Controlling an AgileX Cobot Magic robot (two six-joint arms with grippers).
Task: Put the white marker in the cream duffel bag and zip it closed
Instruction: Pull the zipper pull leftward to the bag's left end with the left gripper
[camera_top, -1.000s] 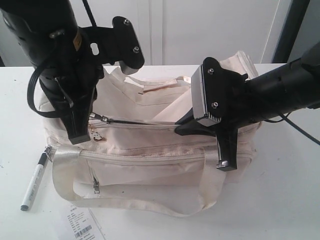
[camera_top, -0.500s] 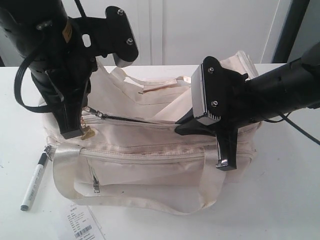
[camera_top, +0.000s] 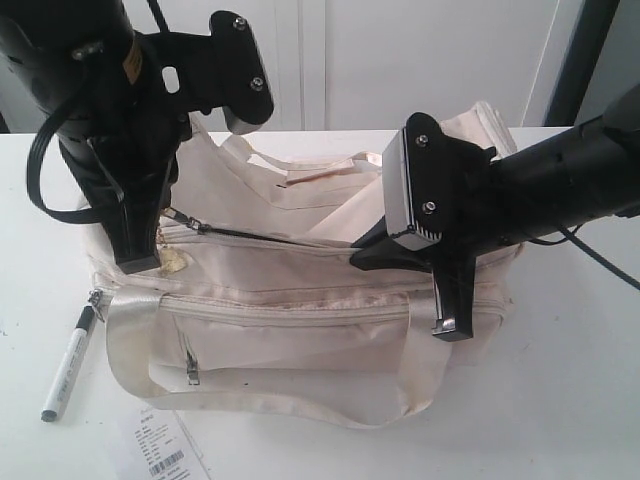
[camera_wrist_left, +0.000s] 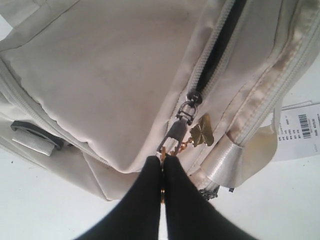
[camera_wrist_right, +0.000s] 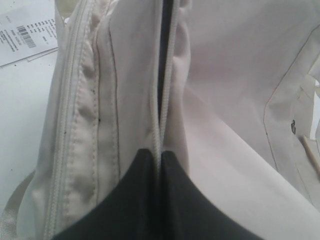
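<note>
Cream duffel bag (camera_top: 300, 300) sits on the white counter (camera_top: 560, 400); its top zip is parted, a dark slit running from the pull toward the right claw; white marker (camera_top: 68, 370) lies outside on the counter, just beside the bag's left end, not yet stowed. Left claw (camera_wrist_left: 162, 167) is clamped on the zip pull (camera_wrist_left: 175, 135) at that end, fingers pressed together; right claw (camera_wrist_right: 159, 152) is pinched tight on the zip edge toward the bag's right end. Marker's long axis runs near-to-far, slightly slanted; black cap toward the bag, grey end toward the paper tag (camera_top: 160, 450). Marker lies near the left claw, below and outward of it; the right claw is well apart, bag between. Judgement: left arm is better placed for the pick; it must release the pull first, then close across the barrel.
</note>
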